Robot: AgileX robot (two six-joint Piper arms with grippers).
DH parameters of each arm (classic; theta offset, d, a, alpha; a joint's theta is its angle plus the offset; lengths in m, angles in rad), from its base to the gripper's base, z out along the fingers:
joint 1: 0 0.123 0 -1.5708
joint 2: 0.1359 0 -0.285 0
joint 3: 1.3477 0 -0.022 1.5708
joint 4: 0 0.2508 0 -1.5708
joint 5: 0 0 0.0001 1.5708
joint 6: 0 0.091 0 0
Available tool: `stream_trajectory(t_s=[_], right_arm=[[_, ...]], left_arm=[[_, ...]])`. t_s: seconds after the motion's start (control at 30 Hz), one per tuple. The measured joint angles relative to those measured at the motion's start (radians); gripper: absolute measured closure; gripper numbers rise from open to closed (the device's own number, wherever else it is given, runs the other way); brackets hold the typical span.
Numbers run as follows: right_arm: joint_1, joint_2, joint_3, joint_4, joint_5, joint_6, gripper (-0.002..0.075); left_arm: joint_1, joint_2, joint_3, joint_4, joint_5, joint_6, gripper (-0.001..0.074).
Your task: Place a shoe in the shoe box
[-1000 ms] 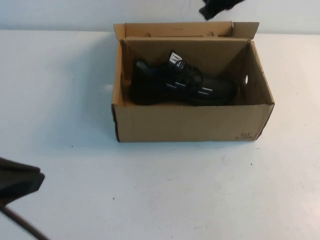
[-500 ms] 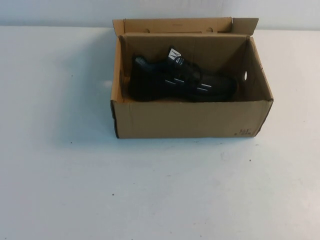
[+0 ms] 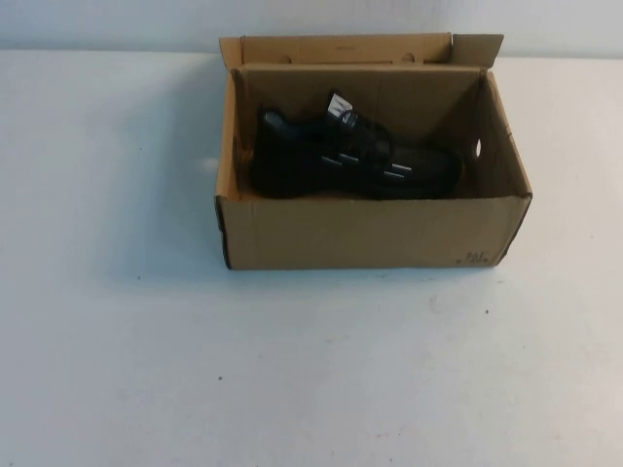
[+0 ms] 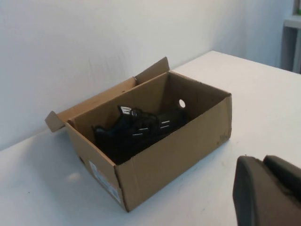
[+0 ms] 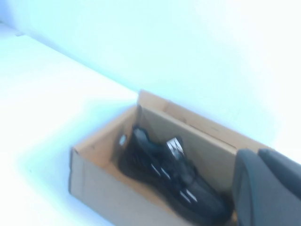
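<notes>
The black shoe [image 3: 355,161] lies inside the open cardboard shoe box [image 3: 370,233] on the white tabletop [image 3: 311,370], set along the far wall with its sole on the box floor. The box lid flap stands up at the back. Neither arm shows in the high view. The left gripper [image 4: 268,193] appears only as a dark edge in its wrist view, off to the side of the box — its fingers are clenched on nothing. The right gripper [image 5: 265,188] hangs above the box — likewise clenched on nothing.
</notes>
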Motion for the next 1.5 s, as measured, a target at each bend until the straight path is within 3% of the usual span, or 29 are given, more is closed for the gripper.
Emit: stream_trajectory(t_s=[0.23,0.43,1.5], right_arm=[[0.0,-0.255,0.459,0.017,-0.25,-0.02,0.0742],[0.0,-0.355,0.662,0.059,-0.377,-0.022,0.0742],[0.0,-0.36,0.698,0.084,-0.345,-0.025,0.0742]], left_arm=[[0.0,0.0,0.137,0.0,-0.117,-0.011,0.0736],[0.0,0.0,0.212,0.0,-0.173,-0.011,0.0736],[0.0,0.0,0.218,0.002,-0.206,-0.013,0.0736]])
